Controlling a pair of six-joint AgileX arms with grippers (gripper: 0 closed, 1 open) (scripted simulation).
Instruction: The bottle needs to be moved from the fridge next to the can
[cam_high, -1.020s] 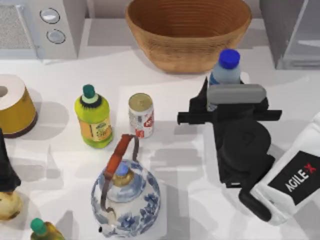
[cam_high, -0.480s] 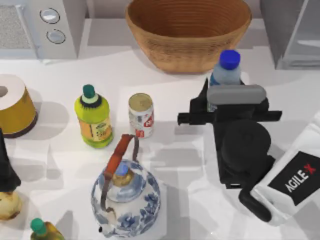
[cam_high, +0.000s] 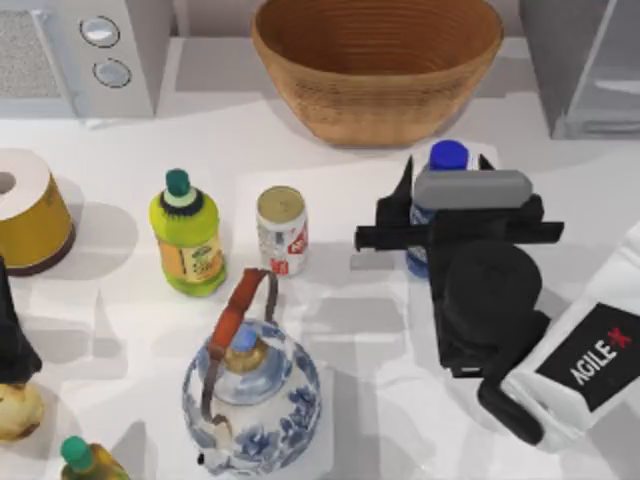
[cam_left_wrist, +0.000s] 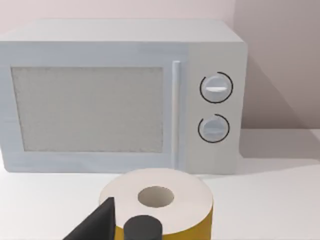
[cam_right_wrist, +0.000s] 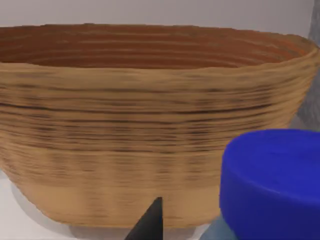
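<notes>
The bottle (cam_high: 449, 156), clear with a blue cap, stands between the fingers of my right gripper (cam_high: 448, 172), right of the table's middle and in front of the basket. In the right wrist view its blue cap (cam_right_wrist: 272, 182) is close by. A gap shows between the cap and the one dark fingertip (cam_right_wrist: 150, 222), so the gripper looks open around the bottle. The can (cam_high: 282, 230), with a gold top and white label, stands well to the bottle's left. The fridge (cam_high: 590, 65) is at the back right corner. My left arm (cam_high: 10, 335) stays parked at the left edge.
A wicker basket (cam_high: 376, 65) sits at the back middle and a white microwave (cam_high: 80, 50) at the back left. A yellow-green bottle (cam_high: 187, 235) stands left of the can, a blue-and-white teapot (cam_high: 250, 385) in front of it, and a yellow cylinder (cam_high: 28, 210) at the far left.
The bottle's cap has dropped toward the near side and sits lower between the right gripper's fingers. The right gripper itself has stayed in place. The left arm has not moved.
</notes>
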